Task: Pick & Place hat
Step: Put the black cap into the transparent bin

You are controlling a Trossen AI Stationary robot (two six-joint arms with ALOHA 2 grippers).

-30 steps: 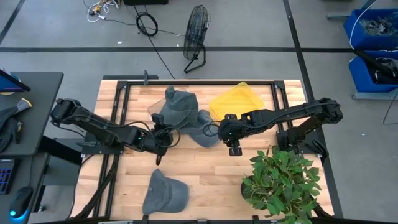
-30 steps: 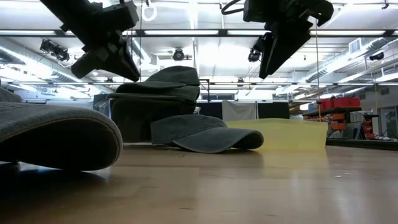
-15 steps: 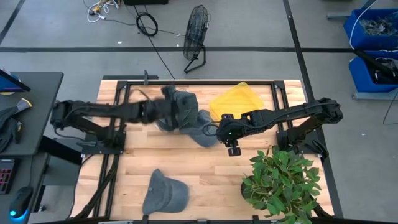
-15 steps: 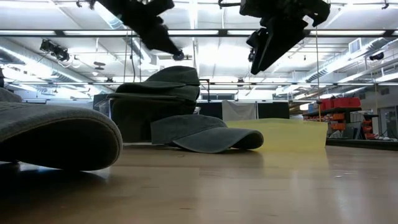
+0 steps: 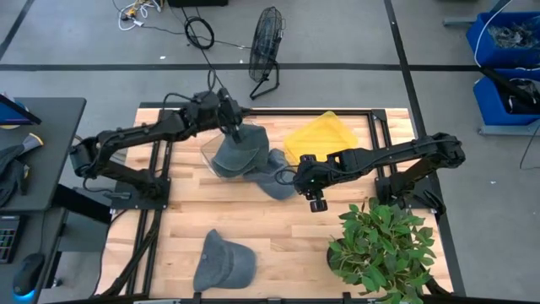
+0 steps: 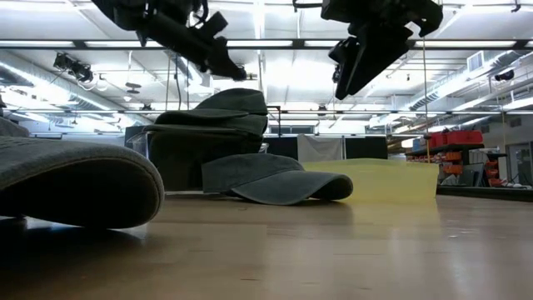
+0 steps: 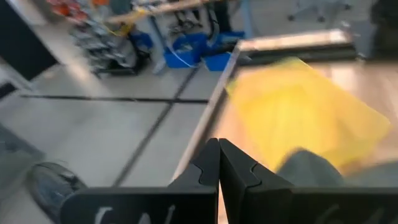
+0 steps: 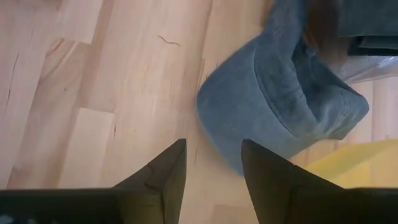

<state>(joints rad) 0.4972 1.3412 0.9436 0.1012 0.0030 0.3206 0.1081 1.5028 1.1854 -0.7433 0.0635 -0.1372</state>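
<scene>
Three grey caps show. One tops a stack in a clear holder at the far middle. One lies brim-down on the wood beside the stack. One rests near the table's near edge. My left gripper hovers shut above the far side of the stack, apart from it. My right gripper hangs open, above and to the right of the middle cap, touching nothing.
A yellow tray lies on the far right of the table, next to the caps. A potted plant fills the near right corner. Bare wood lies between the near cap and the plant.
My left gripper has swung from low over the table's left middle, up and toward the far edge, and now hovers over the far side of the cap stack. The right gripper has shifted only slightly. The caps have stayed where they were.
</scene>
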